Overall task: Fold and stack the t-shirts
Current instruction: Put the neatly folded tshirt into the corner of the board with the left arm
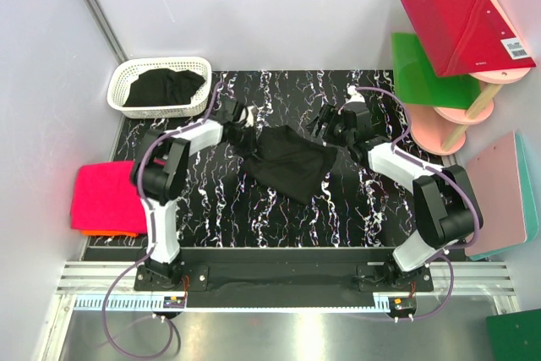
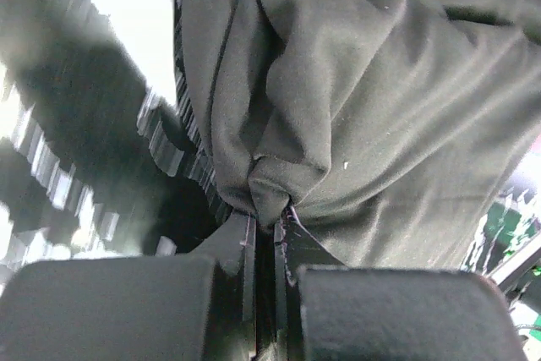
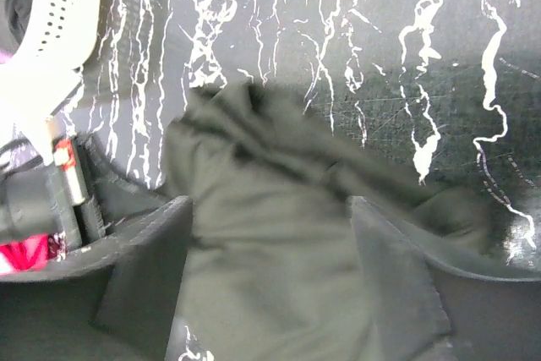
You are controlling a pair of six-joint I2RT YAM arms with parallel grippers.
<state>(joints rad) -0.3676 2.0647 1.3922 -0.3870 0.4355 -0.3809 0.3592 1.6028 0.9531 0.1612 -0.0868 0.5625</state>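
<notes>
A black t-shirt (image 1: 287, 162) lies crumpled in the middle of the black marbled table (image 1: 279, 221). My left gripper (image 1: 248, 117) is shut on a pinched fold at its far left corner; the left wrist view shows the cloth (image 2: 372, 107) bunched between the closed jaws (image 2: 269, 213). My right gripper (image 1: 324, 124) is open over the shirt's far right corner. In the right wrist view the cloth (image 3: 279, 243) lies between the spread fingers (image 3: 144, 268), not gripped. Another black t-shirt (image 1: 165, 86) lies in the basket. Folded hot-pink (image 1: 106, 196) and orange (image 1: 114, 232) shirts sit at the left.
A white lattice basket (image 1: 118, 95) stands at the far left; it also shows in the right wrist view (image 3: 59, 14). Stiff red (image 1: 465, 31) and green (image 1: 427, 69) boards rest on a pink stand (image 1: 448, 137) at the far right. A pink board (image 1: 503, 192) lies at the right edge.
</notes>
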